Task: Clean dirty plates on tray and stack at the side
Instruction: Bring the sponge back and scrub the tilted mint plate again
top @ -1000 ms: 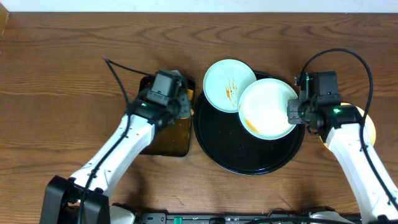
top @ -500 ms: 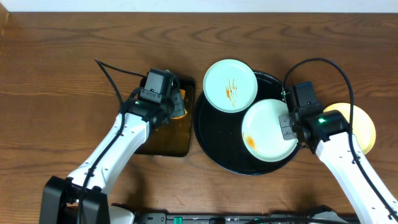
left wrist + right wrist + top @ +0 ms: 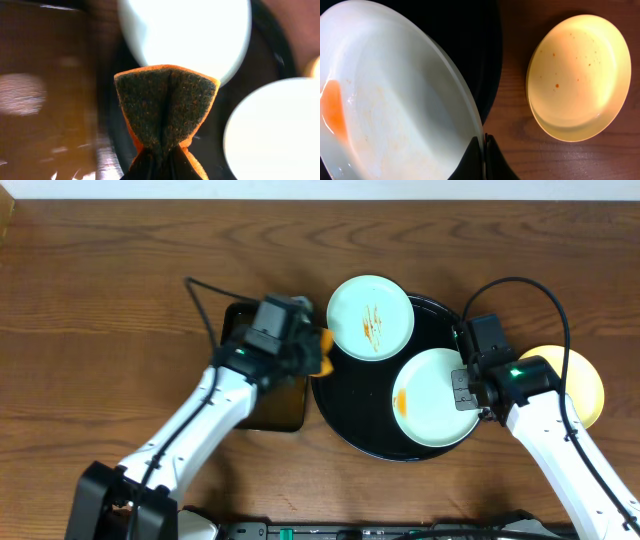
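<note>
Two pale mint plates are over the round black tray (image 3: 350,415). One plate (image 3: 370,316) with thin brown streaks rests on the tray's far-left rim. The other plate (image 3: 435,395) (image 3: 390,100) carries an orange smear at its left; my right gripper (image 3: 466,387) (image 3: 483,150) is shut on its right rim. A pale yellow plate (image 3: 582,385) (image 3: 580,75) lies on the bare wood right of the tray. My left gripper (image 3: 312,352) (image 3: 161,162) is shut on an orange sponge (image 3: 322,352) (image 3: 167,105) with a dark scouring face, at the tray's left edge.
A rectangular dark tray (image 3: 262,405) lies left of the round tray, partly under my left arm. A black cable (image 3: 200,305) loops behind the left arm, and another (image 3: 540,295) arcs over the right arm. Bare wood tabletop (image 3: 100,300) lies at the far left.
My left gripper has carried the sponge from the rectangular tray rightward to the round tray's left edge. The right gripper has drawn the smeared plate down.
</note>
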Controlling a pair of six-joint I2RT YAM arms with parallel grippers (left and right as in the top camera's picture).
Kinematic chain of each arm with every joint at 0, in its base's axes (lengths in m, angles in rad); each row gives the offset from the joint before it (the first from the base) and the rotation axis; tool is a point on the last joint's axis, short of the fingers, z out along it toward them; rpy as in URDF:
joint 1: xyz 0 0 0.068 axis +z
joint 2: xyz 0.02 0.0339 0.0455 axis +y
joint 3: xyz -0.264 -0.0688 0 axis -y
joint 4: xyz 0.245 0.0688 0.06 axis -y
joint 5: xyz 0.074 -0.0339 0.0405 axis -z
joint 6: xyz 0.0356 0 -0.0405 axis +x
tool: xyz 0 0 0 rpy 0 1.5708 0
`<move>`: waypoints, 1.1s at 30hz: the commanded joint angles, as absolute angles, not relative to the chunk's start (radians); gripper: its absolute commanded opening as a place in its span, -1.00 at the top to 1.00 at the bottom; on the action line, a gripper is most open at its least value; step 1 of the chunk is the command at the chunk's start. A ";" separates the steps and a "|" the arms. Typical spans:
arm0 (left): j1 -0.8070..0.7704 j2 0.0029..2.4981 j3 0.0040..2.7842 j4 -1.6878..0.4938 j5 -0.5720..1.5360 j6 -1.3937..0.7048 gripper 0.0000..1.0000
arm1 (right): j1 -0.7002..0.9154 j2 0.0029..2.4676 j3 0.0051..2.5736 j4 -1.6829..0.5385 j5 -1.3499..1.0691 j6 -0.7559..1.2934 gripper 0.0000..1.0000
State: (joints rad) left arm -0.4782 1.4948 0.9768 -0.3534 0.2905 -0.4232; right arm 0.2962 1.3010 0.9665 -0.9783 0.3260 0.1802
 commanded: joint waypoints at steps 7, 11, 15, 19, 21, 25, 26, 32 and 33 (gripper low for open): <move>-0.699 1.582 0.978 -0.198 0.336 -0.471 0.85 | 0.308 1.303 0.968 -0.981 0.282 0.209 0.98; -0.767 1.638 0.978 -0.136 0.336 -0.494 0.85 | 0.307 1.303 0.968 -0.982 0.282 0.210 0.98; -0.813 1.694 0.978 -0.103 0.336 -0.504 0.85 | 0.308 1.303 0.968 -0.982 0.280 0.210 0.98; -0.832 1.741 0.978 -0.087 0.336 -0.524 0.85 | 0.308 1.303 0.968 -0.982 0.280 0.210 0.97; -0.836 1.757 0.978 -0.087 0.337 -0.533 0.85 | 0.308 1.303 0.968 -0.982 0.280 0.210 0.97; -0.837 1.778 0.978 -0.130 0.323 -0.533 0.84 | 0.308 1.303 0.968 -0.982 0.280 0.210 0.98; -0.837 1.785 0.978 -0.147 0.311 -0.533 0.85 | 0.308 1.303 0.968 -0.983 0.280 0.210 0.97; -0.835 1.788 0.978 -0.232 0.217 -0.510 0.85 | 0.308 1.303 0.968 -0.984 0.280 0.210 0.98; -0.835 1.787 0.979 -0.235 0.216 -0.495 0.85 | 0.307 1.303 0.968 -0.984 0.280 0.210 0.98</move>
